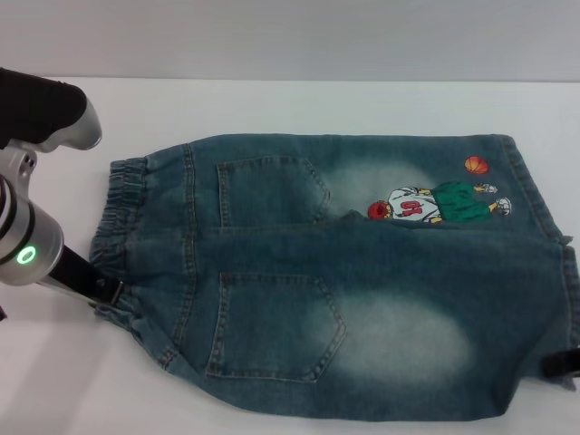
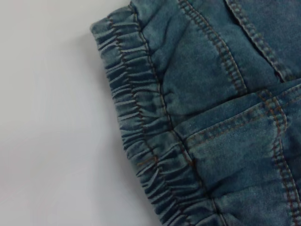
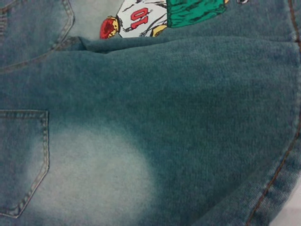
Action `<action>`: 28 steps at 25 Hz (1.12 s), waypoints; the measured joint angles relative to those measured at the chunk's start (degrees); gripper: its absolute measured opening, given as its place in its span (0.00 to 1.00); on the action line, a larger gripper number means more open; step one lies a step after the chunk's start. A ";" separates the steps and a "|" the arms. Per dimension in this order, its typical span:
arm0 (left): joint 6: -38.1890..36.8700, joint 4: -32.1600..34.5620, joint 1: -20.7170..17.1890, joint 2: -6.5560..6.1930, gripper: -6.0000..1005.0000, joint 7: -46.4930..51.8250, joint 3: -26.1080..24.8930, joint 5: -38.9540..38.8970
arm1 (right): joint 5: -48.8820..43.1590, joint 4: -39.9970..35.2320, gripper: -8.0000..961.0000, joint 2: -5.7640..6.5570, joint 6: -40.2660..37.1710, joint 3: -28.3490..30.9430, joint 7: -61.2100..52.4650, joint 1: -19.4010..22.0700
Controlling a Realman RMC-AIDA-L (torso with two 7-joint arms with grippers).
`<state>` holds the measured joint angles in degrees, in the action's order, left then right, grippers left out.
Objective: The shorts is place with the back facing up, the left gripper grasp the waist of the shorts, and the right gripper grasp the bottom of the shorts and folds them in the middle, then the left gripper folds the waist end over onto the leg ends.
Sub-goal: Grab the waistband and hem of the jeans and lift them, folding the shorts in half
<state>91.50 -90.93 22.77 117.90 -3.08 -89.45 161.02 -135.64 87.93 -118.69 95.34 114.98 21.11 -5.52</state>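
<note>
The blue denim shorts (image 1: 344, 272) lie back up on the white table, both patch pockets showing. The gathered waist (image 1: 118, 208) is at the left, and the straight leg hems, the bottom of the shorts (image 1: 555, 263), are at the right. The near half bulges over the middle seam, up to the cartoon print (image 1: 435, 201). My left gripper (image 1: 107, 292) is shut on the waist's near corner. Only a black tip of my right gripper (image 1: 564, 362) shows, at the near leg's hem. The left wrist view shows the puckered waist (image 2: 141, 122) close up. The right wrist view shows the print (image 3: 160, 16) and a hem (image 3: 277, 174).
A small orange ball print (image 1: 476, 165) sits near the far hem. The white table (image 1: 272, 104) runs on behind the shorts and to their left. The left arm's silver body with its green ring (image 1: 25, 256) stands at the left edge of the head view.
</note>
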 joint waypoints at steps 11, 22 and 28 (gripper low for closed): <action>-0.65 0.67 0.52 0.05 0.04 -0.09 -1.20 -0.06 | 0.02 0.46 0.17 0.13 0.21 -0.46 1.22 -1.41; -1.08 0.32 0.06 0.05 0.04 -0.06 -1.64 -0.11 | 1.61 3.81 0.02 -0.06 -0.48 0.08 2.70 -0.53; -1.95 -1.76 -1.76 0.05 0.04 -0.06 -2.68 -0.14 | 2.87 7.16 0.02 0.02 -2.84 0.94 4.46 0.79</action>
<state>89.56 -92.69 21.02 117.95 -3.14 -92.13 160.88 -132.77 95.10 -118.66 92.50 115.91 25.57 -4.73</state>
